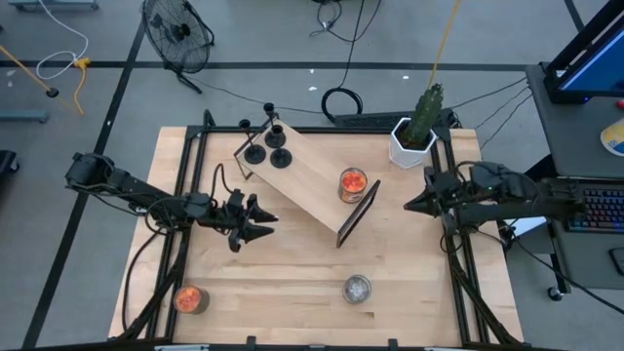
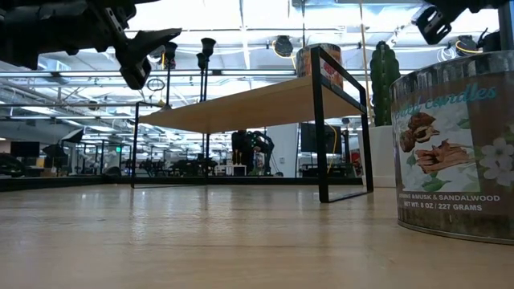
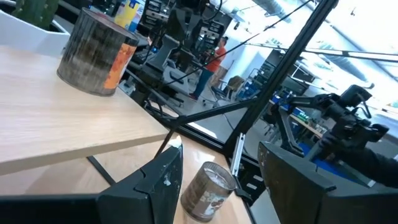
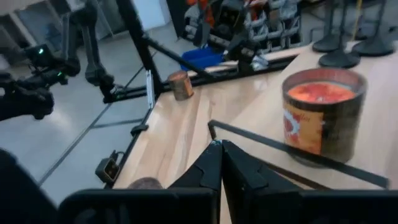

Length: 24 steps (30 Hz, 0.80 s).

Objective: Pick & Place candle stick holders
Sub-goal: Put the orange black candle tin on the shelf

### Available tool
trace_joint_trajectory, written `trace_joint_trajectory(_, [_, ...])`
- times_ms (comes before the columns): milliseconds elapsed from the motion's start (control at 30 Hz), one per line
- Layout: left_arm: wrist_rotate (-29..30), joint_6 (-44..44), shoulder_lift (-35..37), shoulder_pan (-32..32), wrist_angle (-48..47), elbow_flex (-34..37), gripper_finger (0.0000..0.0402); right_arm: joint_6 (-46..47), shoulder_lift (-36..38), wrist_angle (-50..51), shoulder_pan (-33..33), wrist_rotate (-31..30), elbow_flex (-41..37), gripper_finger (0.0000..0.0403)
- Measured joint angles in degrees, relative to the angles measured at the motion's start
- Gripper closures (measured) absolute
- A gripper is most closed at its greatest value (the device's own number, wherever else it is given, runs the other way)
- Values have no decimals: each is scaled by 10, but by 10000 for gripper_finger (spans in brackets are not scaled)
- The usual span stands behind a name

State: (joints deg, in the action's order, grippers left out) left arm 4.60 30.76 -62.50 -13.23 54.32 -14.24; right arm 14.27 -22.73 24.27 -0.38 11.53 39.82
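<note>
Three black candle stick holders (image 1: pixel 268 146) stand by their round bases at the far-left end of a raised wooden shelf (image 1: pixel 302 180). One orange glass cup (image 1: pixel 353 183) sits on the shelf's right end. Another orange cup (image 1: pixel 190 298) rests on the table at the near left, and a silvery cup (image 1: pixel 357 289) stands near the front edge. My left gripper (image 1: pixel 269 225) hovers open just left of the shelf, holding nothing; its wrist view looks past the fingers at the silvery cup (image 3: pixel 208 190). My right gripper (image 1: pixel 408 206) is shut and empty, right of the shelf.
A white pot with a green cactus (image 1: pixel 414 136) stands at the table's far right corner. The shelf's black metal frame (image 1: pixel 359 213) rises off the table between the two arms. Bare tabletop (image 1: pixel 283 283) lies between the two cups in front.
</note>
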Motion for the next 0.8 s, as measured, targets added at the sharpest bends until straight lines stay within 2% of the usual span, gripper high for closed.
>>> trace_joint_trajectory(167, [0, 22, 0, 0, 0, 0, 188, 4, 40, -11, 0, -70, -24, 401])
trace_joint_trajectory(233, [0, 57, 0, 0, 0, 0, 188, 23, 54, -37, 0, -85, -48, 402])
trace_joint_trajectory(333, [11, 111, 0, 0, 0, -1, 188, 47, 70, -101, 0, -60, -95, 402])
trace_joint_trajectory(467, [22, 109, 0, 0, 0, -1, 188, 50, 85, -168, 0, -24, -149, 402])
trace_joint_trajectory(700, [29, 71, 0, 0, -15, -46, 188, 45, 125, -174, 0, -23, -176, 402])
trace_joint_trajectory(800, [29, 44, 0, 0, -87, -106, 188, 35, 152, -174, 0, -23, -180, 402])
